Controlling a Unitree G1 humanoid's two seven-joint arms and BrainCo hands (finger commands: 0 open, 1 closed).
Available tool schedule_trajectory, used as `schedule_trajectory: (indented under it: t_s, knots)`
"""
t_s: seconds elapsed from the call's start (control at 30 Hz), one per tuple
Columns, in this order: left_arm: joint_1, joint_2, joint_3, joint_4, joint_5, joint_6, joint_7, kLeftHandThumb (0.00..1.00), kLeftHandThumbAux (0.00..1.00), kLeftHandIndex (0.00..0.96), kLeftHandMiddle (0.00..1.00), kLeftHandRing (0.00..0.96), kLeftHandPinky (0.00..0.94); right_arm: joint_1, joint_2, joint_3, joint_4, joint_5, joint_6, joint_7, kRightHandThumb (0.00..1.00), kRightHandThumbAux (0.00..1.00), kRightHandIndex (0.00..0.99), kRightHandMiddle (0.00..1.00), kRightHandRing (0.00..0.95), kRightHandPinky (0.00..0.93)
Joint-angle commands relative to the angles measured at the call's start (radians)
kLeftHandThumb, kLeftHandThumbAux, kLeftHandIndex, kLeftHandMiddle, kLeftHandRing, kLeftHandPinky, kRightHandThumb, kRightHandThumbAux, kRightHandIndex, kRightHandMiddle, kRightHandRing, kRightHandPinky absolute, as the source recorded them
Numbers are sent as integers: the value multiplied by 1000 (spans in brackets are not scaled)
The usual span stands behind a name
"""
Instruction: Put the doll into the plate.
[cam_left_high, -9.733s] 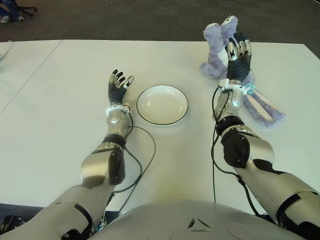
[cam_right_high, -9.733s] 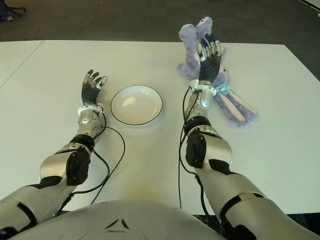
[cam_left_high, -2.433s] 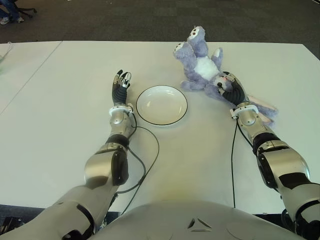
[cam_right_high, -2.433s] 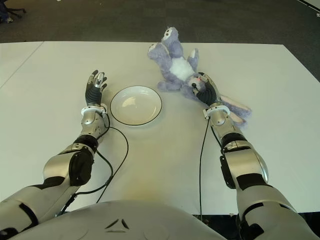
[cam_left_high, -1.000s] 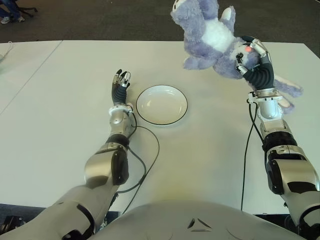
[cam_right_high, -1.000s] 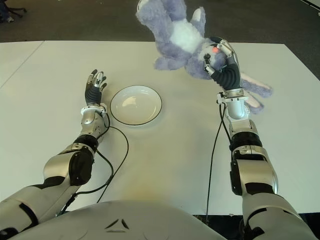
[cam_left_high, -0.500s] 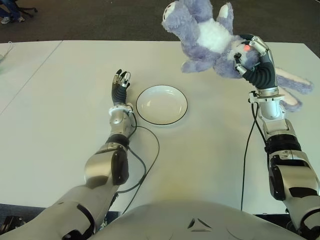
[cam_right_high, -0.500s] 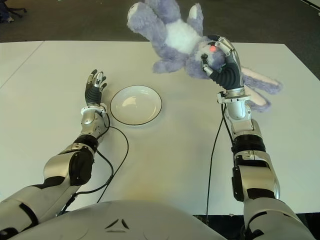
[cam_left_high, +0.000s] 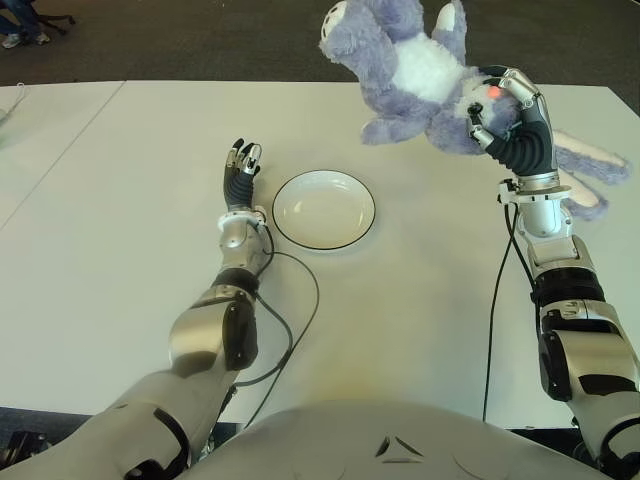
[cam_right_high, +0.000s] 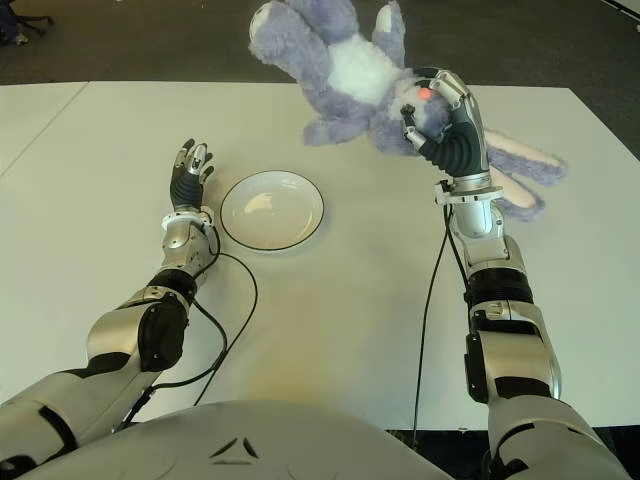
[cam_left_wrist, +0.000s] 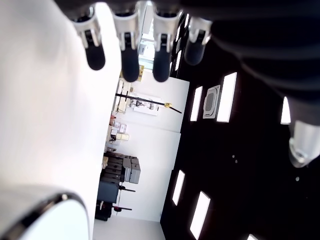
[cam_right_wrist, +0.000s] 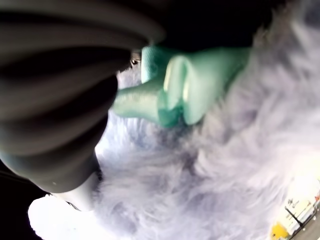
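No text, label, brand, number or sign could be read in any of the views. The doll (cam_left_high: 420, 75), the plate (cam_left_high: 324, 209), the bench (cam_left_high: 120, 180) and both arms carried no legible marking. The distant room seen in the left wrist view held shapes too small to read as writing.
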Motion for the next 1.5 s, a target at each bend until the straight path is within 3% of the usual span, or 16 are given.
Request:
schedule_trajectory:
  t_s: [0.03, 0.1, 0.2, 0.37, 0.57, 0.73, 1.23, 1.5]
  knots:
    - [177, -78, -6, 133, 4, 124, 32, 0, 484, 104, 152, 138, 121, 33, 73, 54, -8, -74, 11, -56, 516, 741, 777, 887, 883, 878]
    - [176, -79, -6, 133, 4, 125, 34, 0, 482, 103, 150, 136, 120, 27, 82, 65, 9, -60, 5, -43, 527, 736, 776, 884, 882, 876]
    - [172, -80, -7, 134, 6, 135, 43, 0, 478, 95, 140, 126, 109, 15, 119, 103, 60, 40, -9, 78, 567, 718, 768, 873, 875, 869]
    - [173, -82, -7, 134, 7, 136, 42, 0, 480, 100, 143, 126, 108, 6, 177, 153, 122, 119, -42, 197, 582, 711, 759, 867, 875, 871]
    - [171, -86, -3, 134, -1, 132, 39, 0, 485, 102, 143, 127, 109, 7, 243, 199, 154, 53, -66, 166, 576, 715, 758, 876, 892, 895]
    - [170, -91, 2, 133, -6, 118, 37, 0, 488, 102, 137, 124, 117, 20, 269, 223, 151, 3, -70, 138, 572, 722, 752, 880, 900, 906]
    - [163, -104, 3, 132, -4, 117, 55, 0, 474, 99, 139, 128, 134, 65, 328, 303, 143, -40, -43, 155, 521, 727, 736, 878, 894, 905]
    - [165, -103, -2, 134, 7, 122, 67, 0, 473, 103, 140, 131, 131, 76, 334, 336, 131, -58, -22, 154, 492, 742, 742, 881, 894, 907]
